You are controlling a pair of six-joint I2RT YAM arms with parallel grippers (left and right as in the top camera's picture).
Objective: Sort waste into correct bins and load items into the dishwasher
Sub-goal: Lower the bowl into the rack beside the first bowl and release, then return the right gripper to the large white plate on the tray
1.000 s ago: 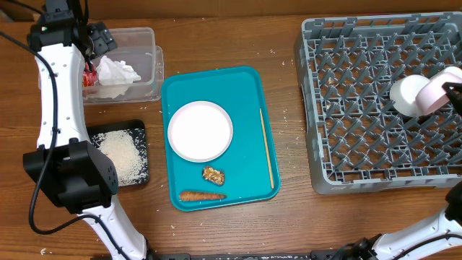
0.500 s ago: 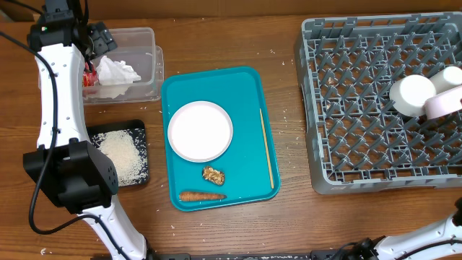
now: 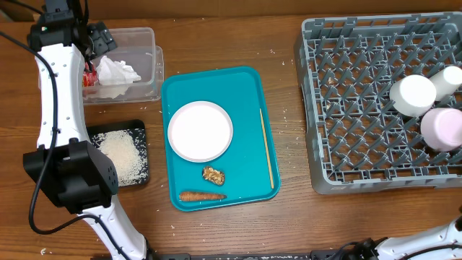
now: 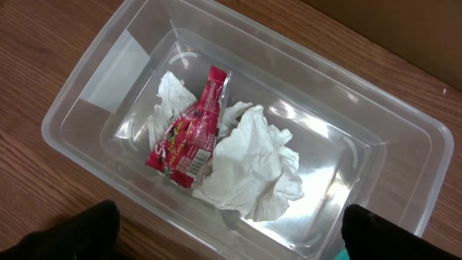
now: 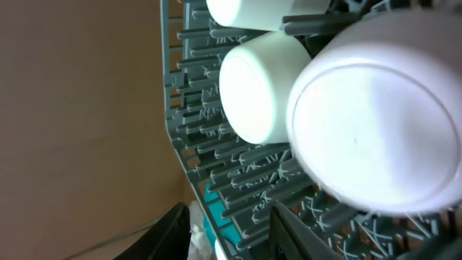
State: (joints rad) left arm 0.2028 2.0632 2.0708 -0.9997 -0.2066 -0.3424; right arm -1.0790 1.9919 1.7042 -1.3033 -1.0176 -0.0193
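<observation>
My left gripper (image 3: 97, 40) hangs open and empty over the clear tub (image 3: 144, 43). In the left wrist view (image 4: 231, 224) the tub (image 4: 404, 123) holds the crumpled napkin (image 4: 253, 166) and the red wrapper (image 4: 191, 133). The white plate (image 3: 200, 131), brown food chunk (image 3: 213, 175) and carrot (image 3: 202, 195) lie on the teal tray (image 3: 249, 94). Rice (image 3: 119, 159) fills the black tray (image 3: 141, 130). The grey rack (image 3: 346, 108) holds a bowl (image 3: 442, 128) and two cups (image 3: 413, 95), (image 3: 447, 78). My right gripper (image 5: 229, 217) is open and empty beside the bowl (image 5: 375, 130), and out of the overhead view.
A thin wooden stick (image 3: 266, 148) lies along the teal tray's right side. Loose rice grains dot the wooden table just below the clear tub. The rack's upright pegs (image 5: 238, 166) stand close under the right fingers. The left arm runs down the table's left side.
The right gripper let go of the bowl, which now rests lower in the rack beside the cup. The gripper drew back right, out of the overhead view. The left arm has not moved.
</observation>
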